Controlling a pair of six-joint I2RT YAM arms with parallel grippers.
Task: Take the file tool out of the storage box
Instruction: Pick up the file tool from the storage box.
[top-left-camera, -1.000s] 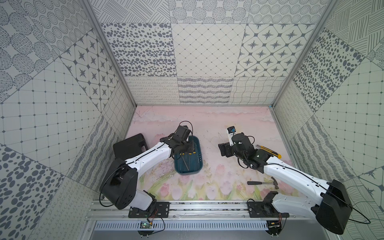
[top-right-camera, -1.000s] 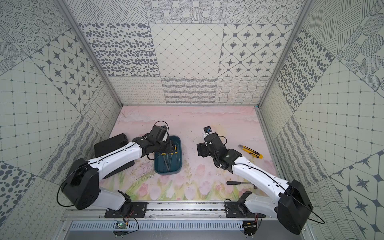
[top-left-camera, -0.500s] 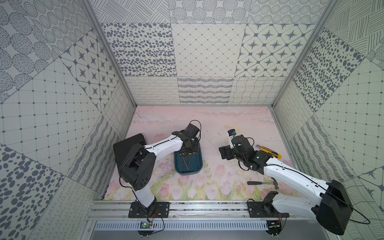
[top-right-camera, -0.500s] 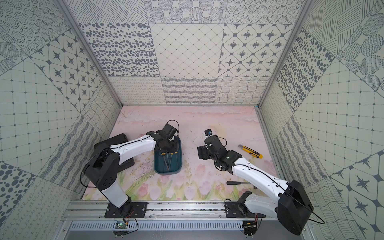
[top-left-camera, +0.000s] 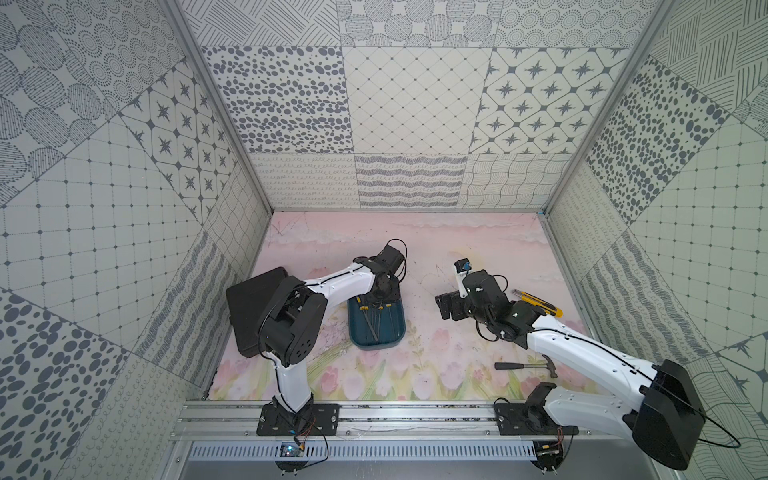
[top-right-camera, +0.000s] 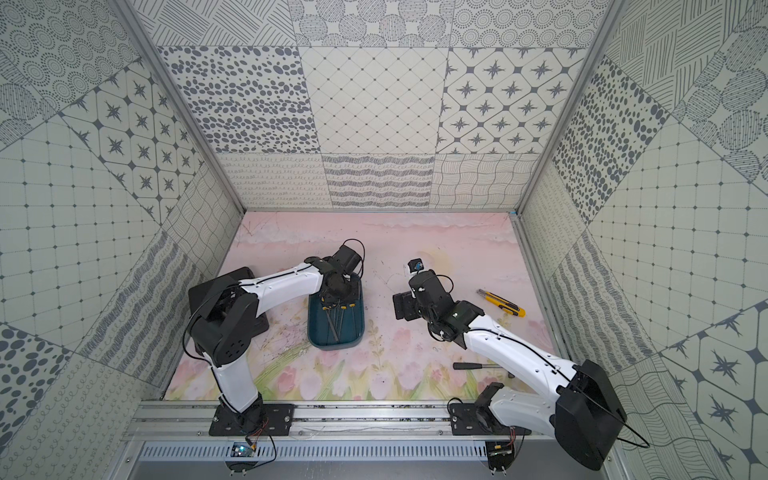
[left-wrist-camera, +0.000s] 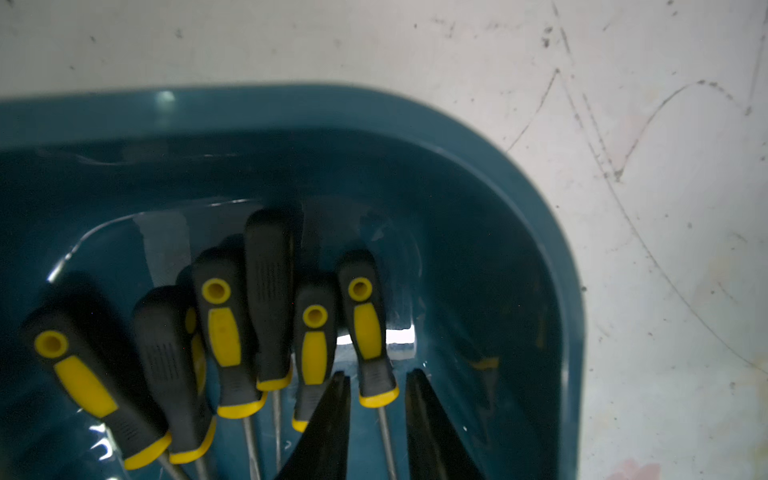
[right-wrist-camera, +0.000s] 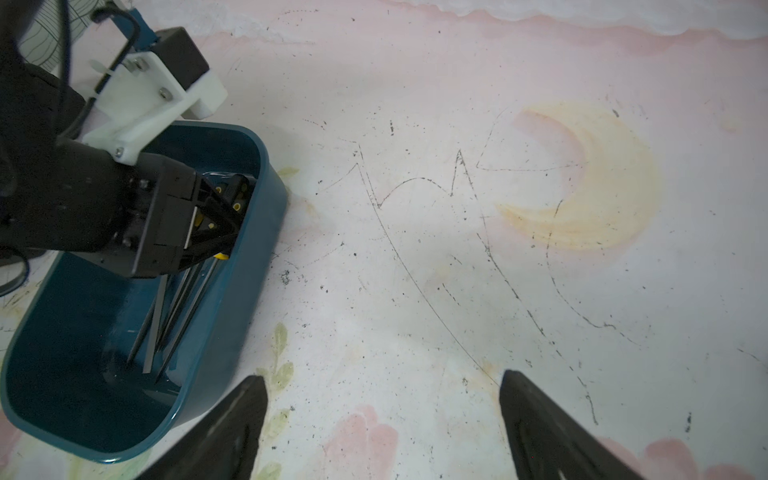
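Top views first. Spotted the teal box (top-left-camera: 395, 332) left of centre in both top views: glossy moulded plastic, shallow, rounded corners. Left gripper (top-left-camera: 380, 291) dipped into its upper end. Right gripper (top-left-camera: 445, 306) right of centre over the scuffed pink mat (top-left-camera: 415, 266), spread wide, holding nothing. Also noticed a flat black case (top-left-camera: 249, 303) at the left edge, a yellow knife (top-left-camera: 536, 303) at the right and a hammer (top-left-camera: 523, 365) lower right.

Left wrist next. Counted several files (left-wrist-camera: 224, 332) lying in the box, with chunky black ribbed rubber handles, yellow inlays and thin steel shanks. Found the jaws narrowed either side of the end file (left-wrist-camera: 368, 328), right at its yellow collar. Couldn't tell whether actually pinching yet. Worried about sliding off that tapered collar, or dragging along the neighbouring handle packed close beside it.

Right wrist last. Saw slim grey blades (right-wrist-camera: 153, 324) fanned and crossed along the box floor, so probably prone to snagging on the lift. Looked light enough, that box, to shift or tip too.
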